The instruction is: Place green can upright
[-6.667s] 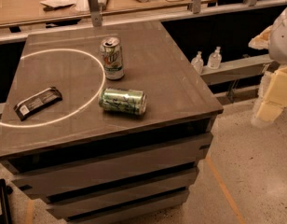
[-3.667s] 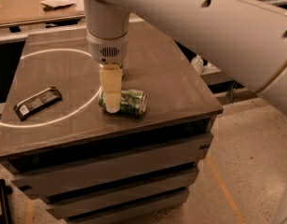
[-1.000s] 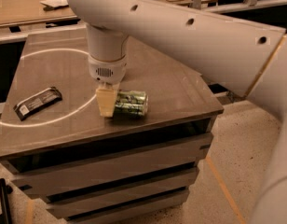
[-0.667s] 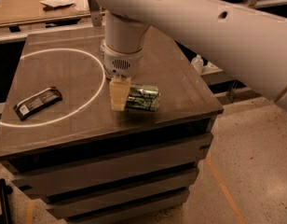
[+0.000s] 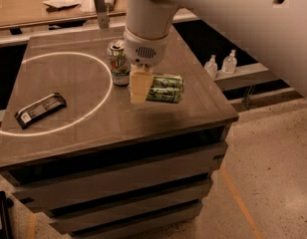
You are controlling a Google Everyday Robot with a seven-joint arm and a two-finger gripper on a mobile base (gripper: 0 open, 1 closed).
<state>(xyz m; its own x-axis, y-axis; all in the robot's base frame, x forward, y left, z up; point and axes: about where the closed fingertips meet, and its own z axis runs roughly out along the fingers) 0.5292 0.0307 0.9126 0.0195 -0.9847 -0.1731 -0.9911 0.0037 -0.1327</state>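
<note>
Gripper [image 5: 140, 87] pinches one end of the sideways green can [image 5: 167, 87]; I fear a slip rolling it off the table [image 5: 93, 133].

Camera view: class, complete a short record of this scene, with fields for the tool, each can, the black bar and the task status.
tool: over the table, closed on the green can's left end as seen
green can: on its side, right of the other can
other can: upright, by the circle's right edge
black bar: flat, inside the circle, table's left part
task status: green can not yet upright
</note>
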